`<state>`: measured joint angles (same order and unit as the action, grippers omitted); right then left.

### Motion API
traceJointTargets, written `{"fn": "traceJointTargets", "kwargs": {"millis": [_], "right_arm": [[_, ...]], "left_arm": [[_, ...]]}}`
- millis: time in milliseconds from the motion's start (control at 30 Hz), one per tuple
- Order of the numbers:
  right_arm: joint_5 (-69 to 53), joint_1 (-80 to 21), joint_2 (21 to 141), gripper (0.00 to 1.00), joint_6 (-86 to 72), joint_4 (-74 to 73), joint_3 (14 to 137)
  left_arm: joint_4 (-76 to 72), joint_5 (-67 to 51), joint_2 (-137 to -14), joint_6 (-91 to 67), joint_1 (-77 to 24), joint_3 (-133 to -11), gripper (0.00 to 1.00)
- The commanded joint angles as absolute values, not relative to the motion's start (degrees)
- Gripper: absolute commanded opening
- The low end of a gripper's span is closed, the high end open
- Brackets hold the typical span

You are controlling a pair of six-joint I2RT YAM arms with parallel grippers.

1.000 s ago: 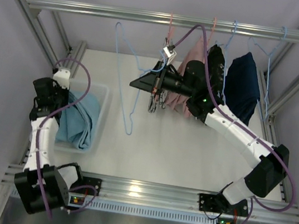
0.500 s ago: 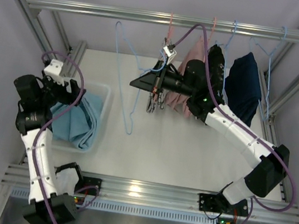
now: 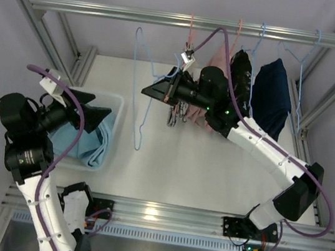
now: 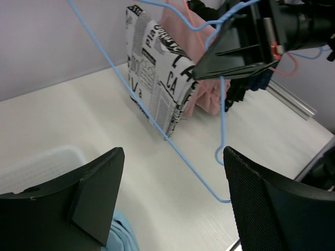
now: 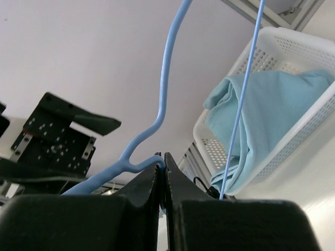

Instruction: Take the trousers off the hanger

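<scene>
The light blue trousers (image 3: 92,146) lie bunched in the white basket (image 3: 116,100). My left gripper (image 3: 96,118) hovers above them, open and empty, its jaws (image 4: 173,151) wide apart. My right gripper (image 3: 150,91) is shut on the wire of a bare blue hanger (image 3: 137,105) held clear of the top rail; the pinch shows in the right wrist view (image 5: 162,163). Behind it, the newsprint trousers (image 4: 157,78) and the pink trousers (image 4: 204,91) hang from the rail, partly hidden by my right arm in the top view.
A black garment (image 3: 243,74) and a dark navy garment (image 3: 272,100) hang further right on the rail (image 3: 109,11). Frame posts stand at both sides. The blue hanger's near end is held high over the white table (image 3: 200,162).
My left gripper opened, let go of the light blue trousers in the basket, and rose, turning toward the middle. My right gripper kept hold of the blue hanger.
</scene>
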<state>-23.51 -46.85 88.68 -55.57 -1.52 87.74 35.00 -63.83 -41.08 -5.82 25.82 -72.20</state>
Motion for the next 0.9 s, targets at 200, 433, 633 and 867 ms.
{"fn": "traceJointTargets", "kwargs": {"millis": [200, 433, 633, 867], "right_arm": [[-6.4, -54.3, 92.3, 0.0, -59.9, -13.0, 97.9], [-1.0, -57.1, 94.3, 0.0, -60.4, -17.3, 99.8], [-0.4, -57.4, 96.6, 0.0, -60.2, -17.1, 101.9], [1.8, -56.4, 98.0, 0.0, -59.9, -17.5, 102.6]], "left_arm": [[57.8, -66.1, -42.7, 13.3, 26.3, -79.6, 0.81], [64.1, -62.6, -46.1, 20.1, 26.3, -83.0, 0.81], [72.8, -59.9, -56.2, 22.5, 25.3, -90.3, 0.81], [60.4, -49.5, -61.3, 11.0, 9.9, -90.0, 0.77]]}}
